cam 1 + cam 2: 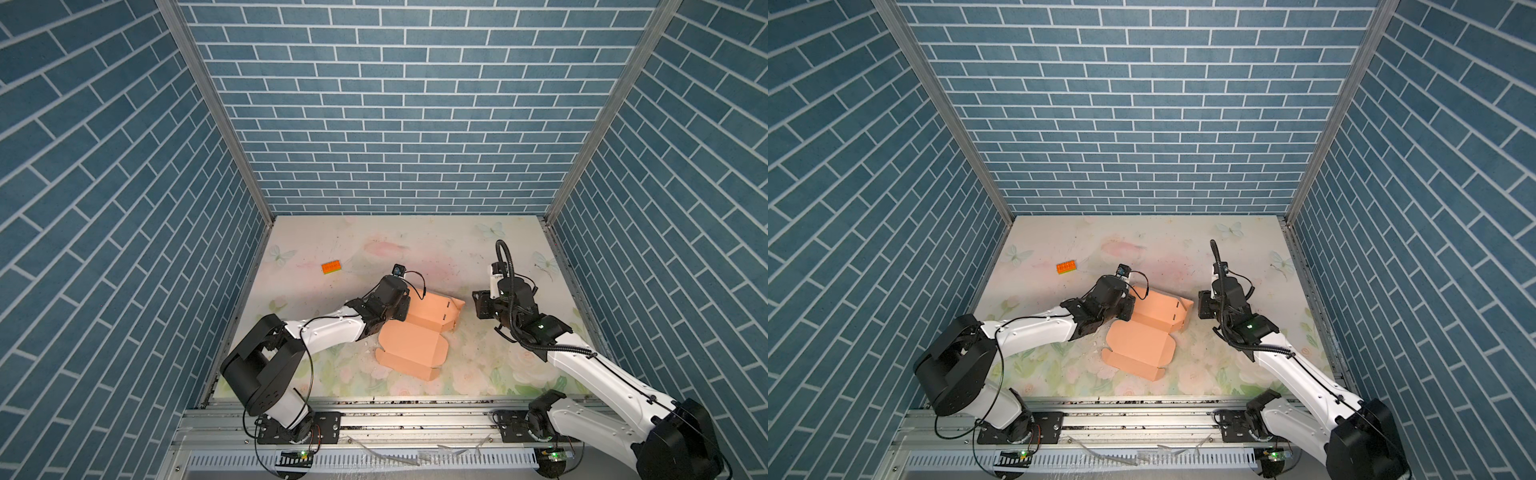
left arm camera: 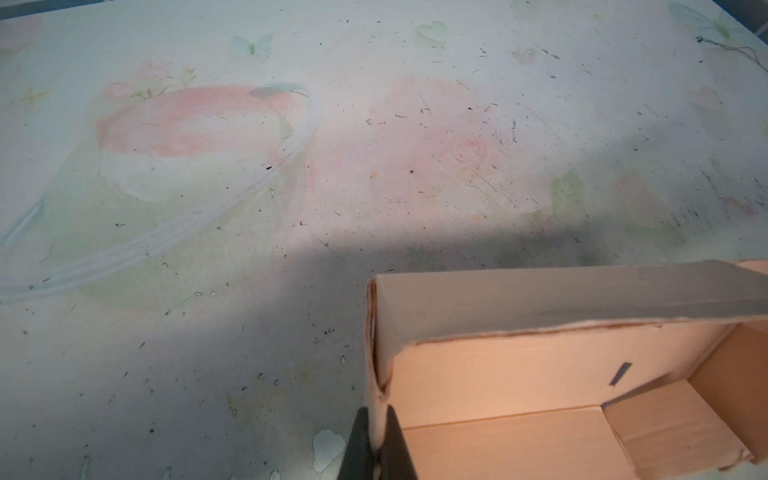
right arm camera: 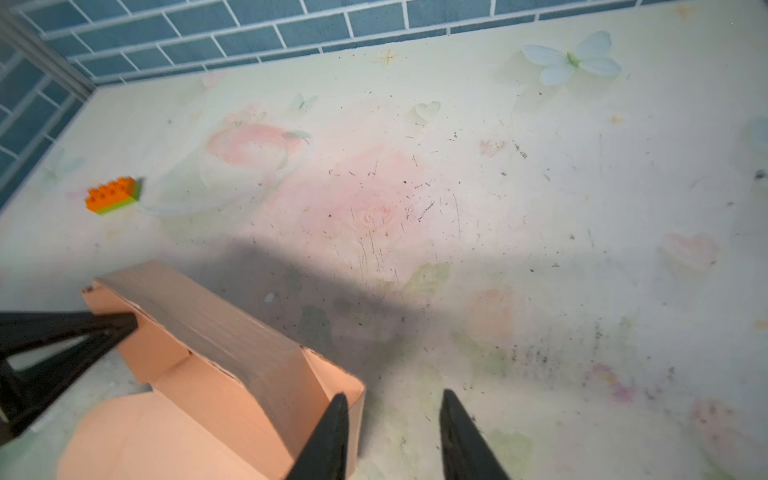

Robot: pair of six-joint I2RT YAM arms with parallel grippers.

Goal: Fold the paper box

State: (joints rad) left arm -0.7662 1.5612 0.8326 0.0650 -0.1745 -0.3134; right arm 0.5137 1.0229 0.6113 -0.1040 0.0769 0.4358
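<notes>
The paper box point(image 1: 415, 345) point(image 1: 1138, 345) lies mid-table, peach-tan cardboard with its far half raised into walls and its lid flap flat toward the front. My left gripper point(image 1: 402, 311) point(image 1: 1128, 309) is shut on the box's left end wall; the left wrist view shows both jaws pinching that wall's edge point(image 2: 376, 411), with the box interior point(image 2: 540, 374) beside them. My right gripper point(image 1: 478, 305) point(image 1: 1203, 307) stands open at the box's right end. In the right wrist view its fingers point(image 3: 392, 399) are in the air just right of the box's corner, with nothing between them.
A small orange studded brick point(image 1: 331, 267) point(image 1: 1066, 267) point(image 3: 112, 195) sits at the far left of the floral table. Blue brick-pattern walls close in three sides. A metal rail point(image 1: 395, 419) carrying both arm bases runs along the front edge.
</notes>
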